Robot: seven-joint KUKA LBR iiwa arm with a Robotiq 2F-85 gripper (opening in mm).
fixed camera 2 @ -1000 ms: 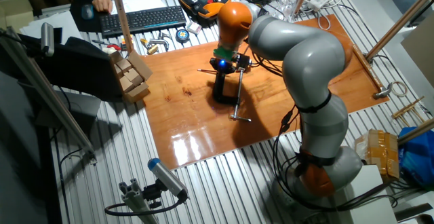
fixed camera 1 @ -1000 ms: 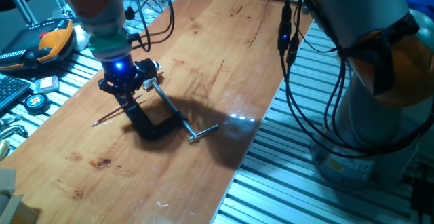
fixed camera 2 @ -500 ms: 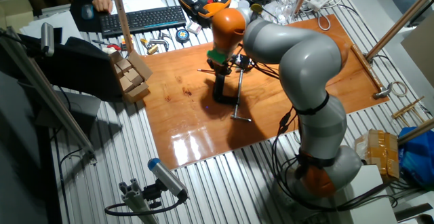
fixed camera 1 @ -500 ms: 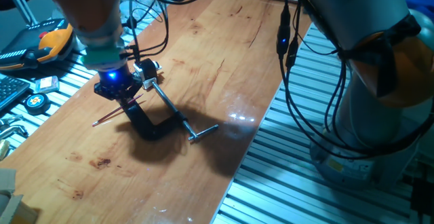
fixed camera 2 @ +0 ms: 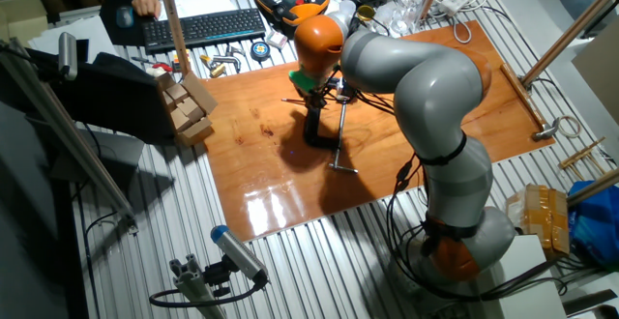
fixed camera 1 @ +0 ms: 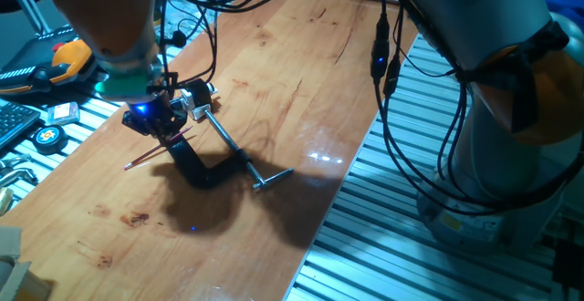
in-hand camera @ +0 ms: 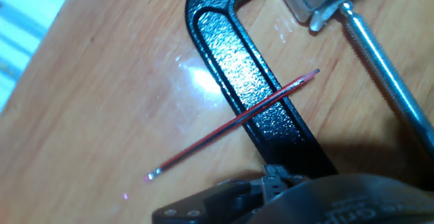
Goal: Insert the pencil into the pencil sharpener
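pencil (in-hand camera: 239, 121): a thin red-brown stick lying slantwise across the spine of the black C-clamp (in-hand camera: 251, 88); one end rests on the wood to one side of the clamp, the other pokes out over the wood inside the clamp's frame. In one fixed view the pencil (fixed camera 1: 155, 150) shows its free end toward the tabletop's near-left edge.
pencil sharpener (fixed camera 1: 198, 95): a small white and black block at the clamp's screw end, just beside the gripper; too small to tell whether the clamp grips it.
C-clamp: lies flat on the wood, its silver screw rod (in-hand camera: 383, 68) running alongside the frame to a crossbar handle (fixed camera 1: 272, 180).
gripper (fixed camera 1: 151, 119): hangs low over the pencil and the clamp's upper arm, a blue light glowing on it; the jaws are hidden in every view, but they are shut; I cannot tell whether they hold anything thin.
tabletop (fixed camera 1: 301, 91): a wooden board; bare wood stretches far past the clamp toward the far end and toward the right edge.
edges: a keyboard (fixed camera 2: 198, 27) and small tools lie off the board's left side on the ribbed metal bench (fixed camera 1: 383, 237).
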